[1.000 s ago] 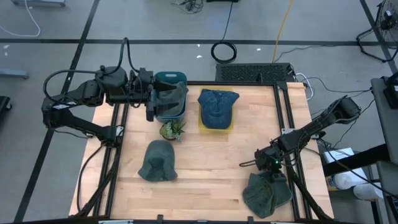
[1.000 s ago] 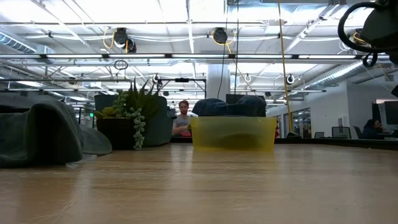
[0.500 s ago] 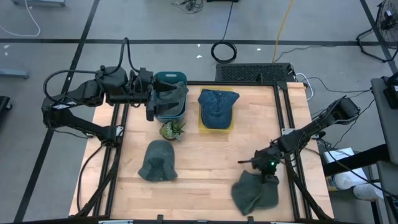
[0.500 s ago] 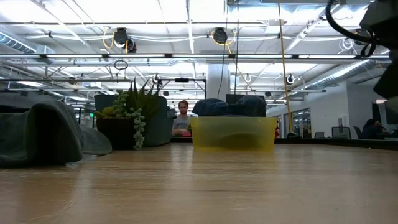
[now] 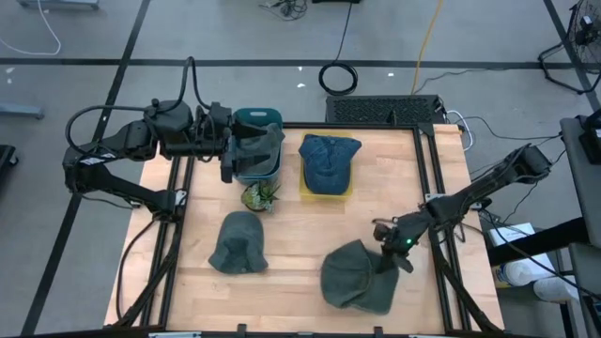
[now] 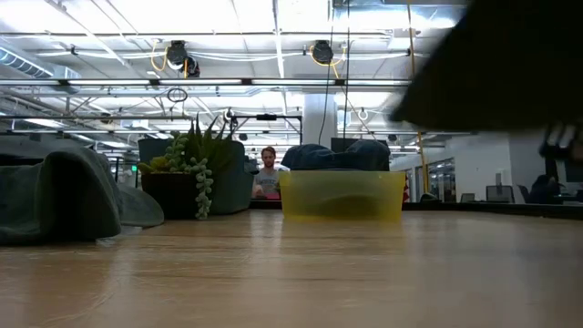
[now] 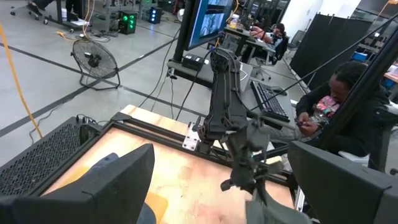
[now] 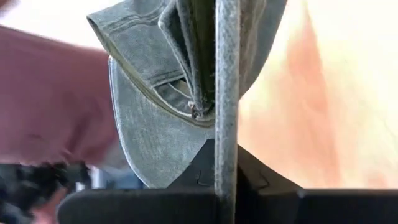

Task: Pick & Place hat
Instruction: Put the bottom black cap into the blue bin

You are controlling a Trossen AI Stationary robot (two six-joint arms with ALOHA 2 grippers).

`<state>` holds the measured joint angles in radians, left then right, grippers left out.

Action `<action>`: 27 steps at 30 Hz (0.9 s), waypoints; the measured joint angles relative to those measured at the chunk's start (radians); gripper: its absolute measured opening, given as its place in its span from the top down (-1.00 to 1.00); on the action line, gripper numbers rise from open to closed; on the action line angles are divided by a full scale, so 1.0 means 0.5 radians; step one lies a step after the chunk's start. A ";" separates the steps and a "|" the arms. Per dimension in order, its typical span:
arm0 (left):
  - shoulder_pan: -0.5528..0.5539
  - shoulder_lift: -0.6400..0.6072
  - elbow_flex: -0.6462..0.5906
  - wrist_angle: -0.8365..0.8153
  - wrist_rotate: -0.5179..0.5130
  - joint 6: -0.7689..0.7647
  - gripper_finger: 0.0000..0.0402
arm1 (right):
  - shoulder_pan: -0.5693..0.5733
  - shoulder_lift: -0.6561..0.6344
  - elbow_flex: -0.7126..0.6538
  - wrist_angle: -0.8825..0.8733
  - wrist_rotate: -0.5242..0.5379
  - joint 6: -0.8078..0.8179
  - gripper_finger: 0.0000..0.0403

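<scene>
The right claw (image 5: 392, 246) is closed on the grey-green hat (image 5: 352, 276), which hangs low over the front of the desk (image 5: 300, 225): the carrying step, I judge. Next it needs a place to put the hat down; the left claw (image 5: 228, 150) waits wide open at the teal bin (image 5: 255, 120).

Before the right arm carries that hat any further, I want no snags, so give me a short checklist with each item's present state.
1. Right claw shut on the grey-green hat: ok; the right wrist view shows fabric pinched between the fingers.
2. Hat fully clear of the table: cannot tell; it hangs from the claw, but the overhead view does not show whether its low edge touches the wood.
3. Yellow bin free to receive it: not ok; a blue hat already lies in it.
4. Teal bin free: not ok; the open left claw sits over it.
5. Plant and dark hat stand apart from the carried hat: ok.
</scene>
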<state>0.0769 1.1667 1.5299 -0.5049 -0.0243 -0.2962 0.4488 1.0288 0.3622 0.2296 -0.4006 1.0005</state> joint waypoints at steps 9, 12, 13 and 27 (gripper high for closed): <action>0.001 0.000 0.000 0.002 0.146 0.231 -0.89 | -0.158 -0.356 0.003 0.488 0.220 0.147 1.00; 0.000 0.000 0.000 0.002 0.160 0.358 -0.89 | -0.232 -0.410 0.004 0.639 0.233 0.216 1.00; 0.001 0.000 0.000 0.002 0.159 0.406 -0.89 | -0.258 -0.417 0.005 0.689 0.233 0.243 1.00; 0.001 0.000 0.000 0.025 0.083 0.993 -0.89 | -0.625 -0.376 0.284 1.012 0.105 0.435 1.00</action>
<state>0.0772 1.1667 1.5299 -0.4922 0.0174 0.2005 0.1365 0.8407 0.5043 0.7355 -0.3480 1.2181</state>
